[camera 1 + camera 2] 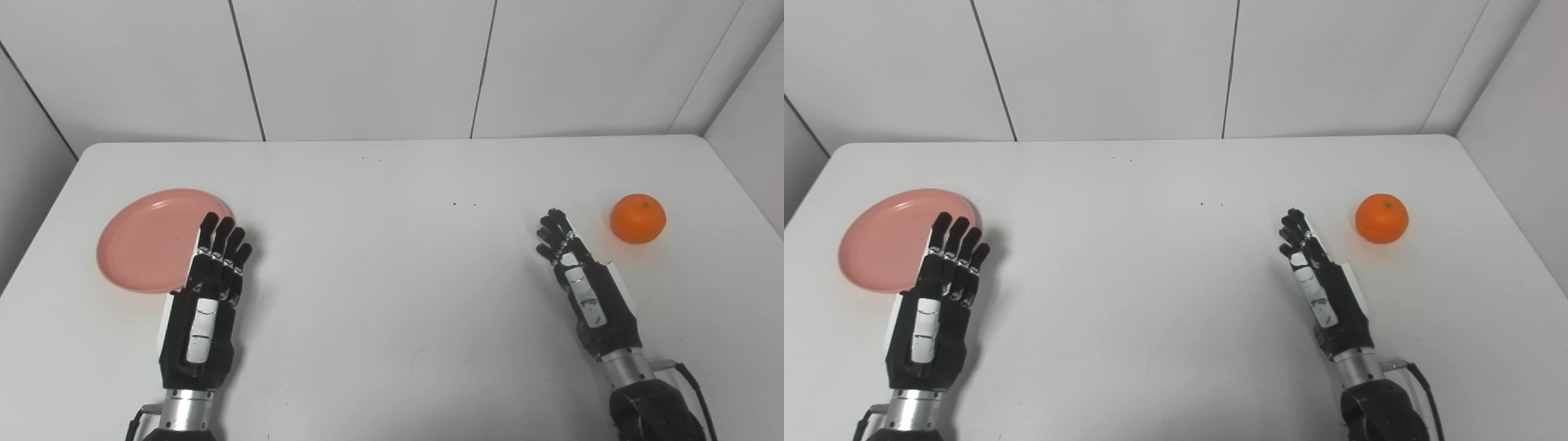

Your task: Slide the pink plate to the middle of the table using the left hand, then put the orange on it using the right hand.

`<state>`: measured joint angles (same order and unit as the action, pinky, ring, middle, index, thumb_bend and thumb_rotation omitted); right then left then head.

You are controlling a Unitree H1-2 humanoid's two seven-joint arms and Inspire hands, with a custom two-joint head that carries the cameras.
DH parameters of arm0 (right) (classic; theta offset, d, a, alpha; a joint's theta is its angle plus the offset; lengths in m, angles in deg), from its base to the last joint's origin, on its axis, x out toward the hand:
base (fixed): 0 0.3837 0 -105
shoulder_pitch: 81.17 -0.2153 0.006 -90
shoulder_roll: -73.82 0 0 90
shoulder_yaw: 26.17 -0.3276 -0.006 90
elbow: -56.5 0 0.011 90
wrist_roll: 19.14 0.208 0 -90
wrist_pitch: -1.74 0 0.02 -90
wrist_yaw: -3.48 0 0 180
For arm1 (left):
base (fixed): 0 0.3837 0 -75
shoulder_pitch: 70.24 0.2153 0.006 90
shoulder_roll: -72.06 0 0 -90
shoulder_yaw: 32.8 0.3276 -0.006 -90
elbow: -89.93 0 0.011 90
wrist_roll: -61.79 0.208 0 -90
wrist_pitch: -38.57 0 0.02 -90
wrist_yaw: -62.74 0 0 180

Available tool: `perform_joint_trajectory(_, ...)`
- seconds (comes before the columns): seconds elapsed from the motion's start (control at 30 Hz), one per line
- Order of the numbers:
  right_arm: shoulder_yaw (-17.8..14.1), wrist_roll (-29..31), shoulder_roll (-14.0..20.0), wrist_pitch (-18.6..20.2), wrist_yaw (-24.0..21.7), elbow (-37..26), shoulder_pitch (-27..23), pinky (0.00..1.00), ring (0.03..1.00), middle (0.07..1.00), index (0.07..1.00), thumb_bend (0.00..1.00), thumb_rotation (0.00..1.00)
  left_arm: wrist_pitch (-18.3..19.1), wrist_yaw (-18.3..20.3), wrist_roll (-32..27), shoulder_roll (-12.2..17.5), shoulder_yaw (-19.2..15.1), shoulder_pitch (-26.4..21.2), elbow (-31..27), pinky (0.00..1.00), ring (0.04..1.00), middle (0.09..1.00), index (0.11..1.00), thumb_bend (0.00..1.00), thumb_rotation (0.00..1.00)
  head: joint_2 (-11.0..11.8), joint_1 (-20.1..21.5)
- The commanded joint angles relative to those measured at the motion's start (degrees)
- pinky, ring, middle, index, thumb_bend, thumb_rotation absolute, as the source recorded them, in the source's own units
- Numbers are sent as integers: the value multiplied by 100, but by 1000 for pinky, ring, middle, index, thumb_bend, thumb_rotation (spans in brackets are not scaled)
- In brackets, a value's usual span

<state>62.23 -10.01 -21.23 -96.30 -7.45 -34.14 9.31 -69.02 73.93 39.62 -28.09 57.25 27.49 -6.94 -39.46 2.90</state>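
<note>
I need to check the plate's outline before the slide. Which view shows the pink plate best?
The left eye view: the pink plate sits further in from the picture's left edge there. The right eye view shows it too, closer to that edge. In both, the left hand covers its right rim.

A lab-style test booth: a bare white table point(392, 184) boxed in by plain white wall panels point(367, 67).

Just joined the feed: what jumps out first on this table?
Two spots of colour on the white table: a pink plate at the left and an orange at the right. The left hand overlaps the plate's near right rim, fingers extended; the right hand lies short of the orange, not touching it.
</note>
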Motion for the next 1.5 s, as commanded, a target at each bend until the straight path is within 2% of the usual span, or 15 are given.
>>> perform_joint_trajectory(0.0,-21,167,-39,-343,-145,396,280,939,950,957,946,853,870,-105,-42,13,-679,189,1018,1147,1000,1000,1000,1000,726,670,-1,-1)
perform_joint_trajectory(0.17,-110,409,-249,-82,8,254,295,927,936,945,940,845,868,-72,-36,-27,-623,174,973,1169,1000,1000,1000,1000,723,671,20,150)
perform_joint_trajectory(0.37,-168,592,-348,-53,-20,193,353,961,953,965,957,830,899,-118,2,-8,-585,168,913,1271,1000,1000,1000,1000,724,682,59,141)
perform_joint_trajectory(0.67,-216,708,-301,-171,-126,253,415,975,964,973,964,821,902,-197,-35,103,-645,211,944,1380,1000,991,1000,1000,729,673,222,-207)
perform_joint_trajectory(0.87,-302,877,-148,-338,-304,448,425,985,970,978,976,828,908,-355,-139,297,-802,288,972,1507,991,964,989,1000,722,656,484,-706)
perform_joint_trajectory(0.9,-316,904,-108,-375,-348,496,427,989,971,979,977,827,909,-412,-156,345,-840,309,971,1544,989,962,987,1000,723,653,603,-911)
perform_joint_trajectory(1.03,-384,989,-4,-492,-499,663,426,1000,989,989,982,817,926,-605,-208,499,-923,387,936,1738,972,954,981,1000,719,641,788,-1184)
perform_joint_trajectory(1.07,-405,1010,20,-526,-541,728,414,1000,995,993,986,820,929,-649,-217,528,-938,408,914,1803,969,951,978,1000,727,636,895,-1326)
perform_joint_trajectory(1.33,-523,1138,130,-726,-792,1199,286,1000,1000,1000,1000,817,930,-902,-250,711,-1036,429,734,2234,931,934,964,1000,759,617,1212,-1692)
perform_joint_trajectory(1.47,-576,1157,159,-768,-888,1389,225,1000,1000,1000,1000,823,931,-927,-209,785,-1102,367,664,2389,911,926,956,1000,742,603,1352,-1805)
